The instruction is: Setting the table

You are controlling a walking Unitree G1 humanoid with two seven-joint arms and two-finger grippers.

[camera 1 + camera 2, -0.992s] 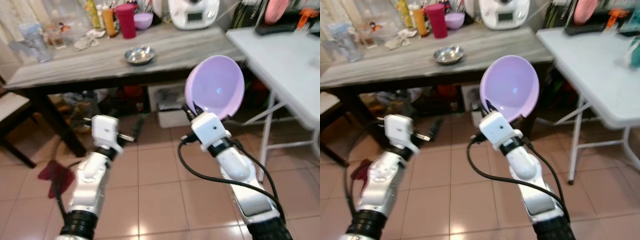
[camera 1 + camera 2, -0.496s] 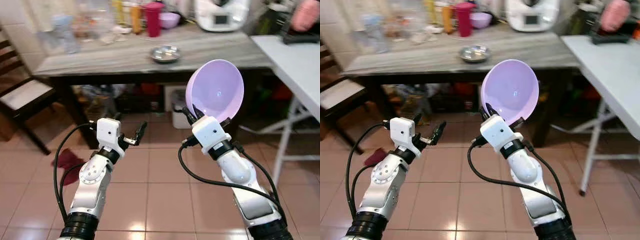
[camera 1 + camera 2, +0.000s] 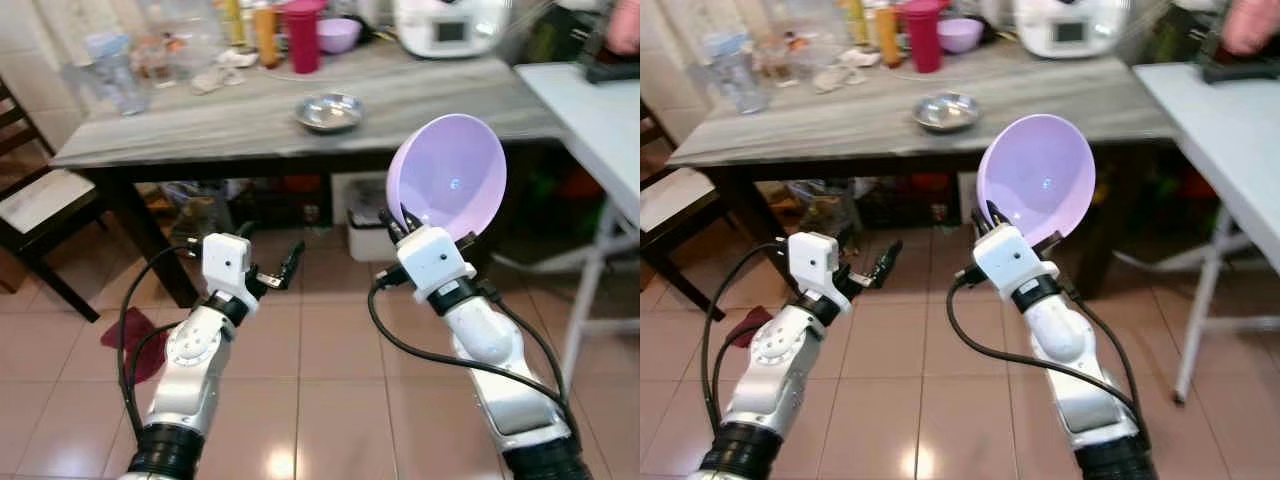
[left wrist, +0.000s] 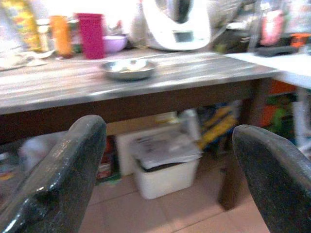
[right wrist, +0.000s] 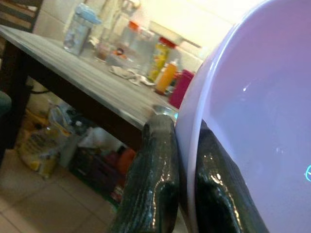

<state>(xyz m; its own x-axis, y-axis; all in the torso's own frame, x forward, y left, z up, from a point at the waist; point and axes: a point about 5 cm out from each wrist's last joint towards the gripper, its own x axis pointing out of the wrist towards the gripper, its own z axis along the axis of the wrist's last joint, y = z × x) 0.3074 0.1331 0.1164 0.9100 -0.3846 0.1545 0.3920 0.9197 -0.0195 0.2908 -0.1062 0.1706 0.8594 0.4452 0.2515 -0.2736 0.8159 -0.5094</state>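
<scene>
pinching lilac bowl (image 3: 447,178) rim, right pincer (image 3: 412,222) short of table (image 3: 180,130) edge; left pincer (image 3: 285,272) agape

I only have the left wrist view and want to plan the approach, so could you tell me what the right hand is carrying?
Observer: The right hand is shut on the rim of a lilac bowl, held on edge in the air.
Operator: Thank you. Is anything beside the table on its left?
Observer: A dark wooden chair stands there.
Operator: And is my left hand holding anything?
Observer: No, the left hand is open above the floor tiles.
</scene>
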